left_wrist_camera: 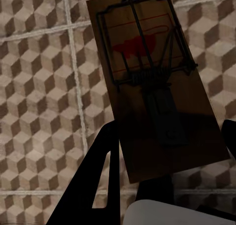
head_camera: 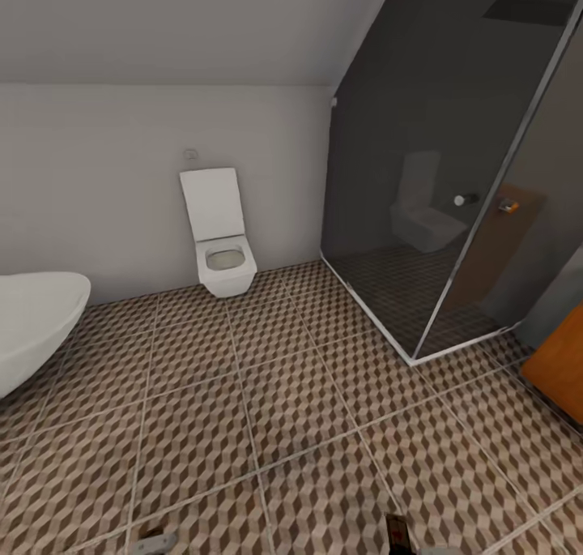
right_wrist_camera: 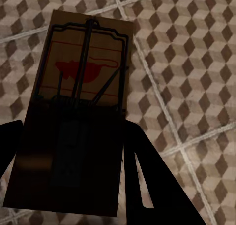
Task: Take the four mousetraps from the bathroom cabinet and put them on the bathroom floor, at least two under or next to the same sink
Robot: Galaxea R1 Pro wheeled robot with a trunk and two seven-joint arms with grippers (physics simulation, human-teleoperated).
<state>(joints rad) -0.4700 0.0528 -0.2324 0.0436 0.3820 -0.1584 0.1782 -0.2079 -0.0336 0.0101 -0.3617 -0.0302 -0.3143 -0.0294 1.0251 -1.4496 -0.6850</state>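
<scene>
Carrying phase. My left tool (left_wrist_camera: 169, 151) is clamped on a mousetrap (left_wrist_camera: 152, 82); the board sits between the dark fingers (left_wrist_camera: 101, 185), spring bar and red mark facing the camera, patterned bathroom floor (left_wrist_camera: 39, 87) below it. My right tool (right_wrist_camera: 69, 185) is likewise clamped on a second mousetrap (right_wrist_camera: 81, 112), same orientation, held clear of the tiles as far as I can tell (no contact visible in either wrist view).

The head view looks across the tiles to the toilet (head_camera: 220, 239) on the far wall, with the bathtub (head_camera: 36, 320) edge at left and the glass shower (head_camera: 453, 174) at right. An orange-brown panel at the right edge is probably the cabinet (head_camera: 563, 369). I can't pick out the vanity here, so the sink's position is unknown to me.

My read: two of four traps are in hand, neither placed yet. I can't tell where the other two are.

Next move, as I judge it:
- Turn the base or head until the white vanity comes into sight.
- Drive up beside it.
- Lower both arms and release flat on the cube-pattern tiles, right next to or under the unit, not on the darker shower floor.

Risk: the boards are thin and the grip is at one end, so a tilted release could flip one.
</scene>
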